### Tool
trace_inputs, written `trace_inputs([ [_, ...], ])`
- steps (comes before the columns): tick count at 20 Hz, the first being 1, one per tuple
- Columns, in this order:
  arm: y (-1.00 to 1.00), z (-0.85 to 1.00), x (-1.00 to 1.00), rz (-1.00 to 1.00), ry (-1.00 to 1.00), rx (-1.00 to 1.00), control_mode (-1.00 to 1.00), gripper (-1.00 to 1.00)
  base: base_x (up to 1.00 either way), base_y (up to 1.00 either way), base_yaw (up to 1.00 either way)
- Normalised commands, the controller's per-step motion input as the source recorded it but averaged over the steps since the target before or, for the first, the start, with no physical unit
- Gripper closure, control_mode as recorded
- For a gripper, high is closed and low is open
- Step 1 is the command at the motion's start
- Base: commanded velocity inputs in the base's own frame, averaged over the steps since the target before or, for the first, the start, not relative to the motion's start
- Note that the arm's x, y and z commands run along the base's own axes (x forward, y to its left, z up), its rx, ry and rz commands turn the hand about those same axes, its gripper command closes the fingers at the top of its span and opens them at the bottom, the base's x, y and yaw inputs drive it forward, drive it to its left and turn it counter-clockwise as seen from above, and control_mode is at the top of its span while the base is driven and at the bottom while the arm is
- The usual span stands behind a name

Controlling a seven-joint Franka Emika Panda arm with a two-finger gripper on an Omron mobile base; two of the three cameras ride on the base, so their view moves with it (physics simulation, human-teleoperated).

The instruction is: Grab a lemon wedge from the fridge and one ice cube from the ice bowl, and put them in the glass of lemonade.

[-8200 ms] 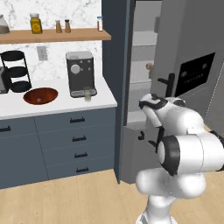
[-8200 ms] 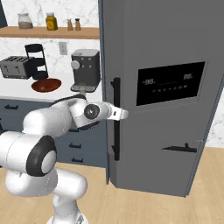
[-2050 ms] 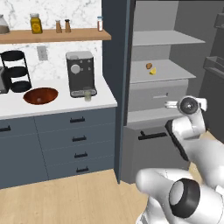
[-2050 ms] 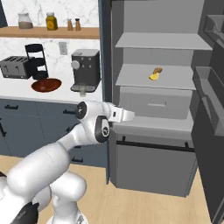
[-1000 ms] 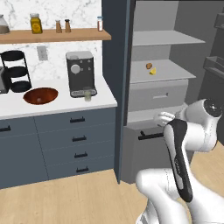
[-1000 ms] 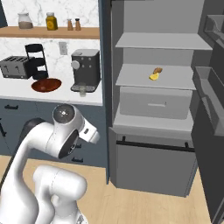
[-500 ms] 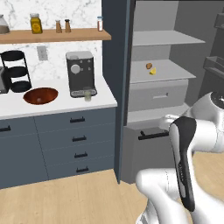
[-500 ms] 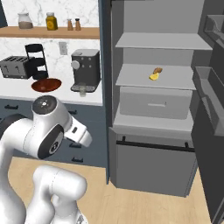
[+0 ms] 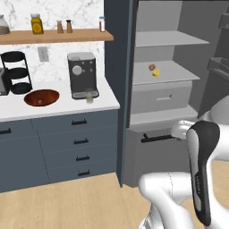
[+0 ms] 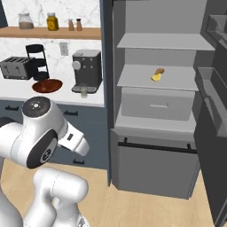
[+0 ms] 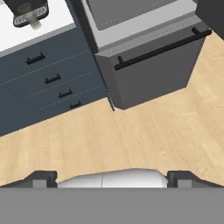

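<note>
The fridge (image 9: 190,58) (image 10: 177,24) stands wide open. On its middle shelf lies the tiny yellow lemon wedge (image 9: 156,73) (image 10: 156,78). The reddish-brown ice bowl (image 9: 41,97) (image 10: 47,85) sits on the white counter; the ice cube is too small to make out. In front of the coffee machine stands the glass of lemonade (image 9: 90,99) (image 10: 84,93) (image 11: 29,18). My gripper (image 11: 111,178) is open and holds nothing. It hangs over the wooden floor in front of the fridge's bottom drawer (image 11: 148,65), far from the shelf.
A small brown item (image 9: 152,67) (image 10: 160,71) lies beside the wedge. The coffee machine (image 9: 82,75), black tiered rack (image 9: 17,71) and toaster (image 10: 17,68) stand on the counter. The open fridge door (image 10: 213,106) juts out at the right. Blue drawers (image 11: 48,74) stand left of the fridge.
The fridge door, still nearly shut at the earliest frames, now stands wide open. Over the last second the arm has folded back toward the base, away from the fridge; the jaws stayed open.
</note>
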Motion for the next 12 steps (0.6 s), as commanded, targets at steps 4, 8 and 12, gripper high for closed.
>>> trace_inputs([
  [4,0.0,0.0,0.0,0.0,0.0,0.0,1.0,-1.0,-0.42,-0.01,-0.02],
  [8,0.0,0.0,0.0,0.0,0.0,0.0,1.0,-1.0,-0.06,-0.3,0.0],
  [12,0.0,0.0,0.0,0.0,0.0,0.0,1.0,-1.0,0.17,-0.41,0.0],
])
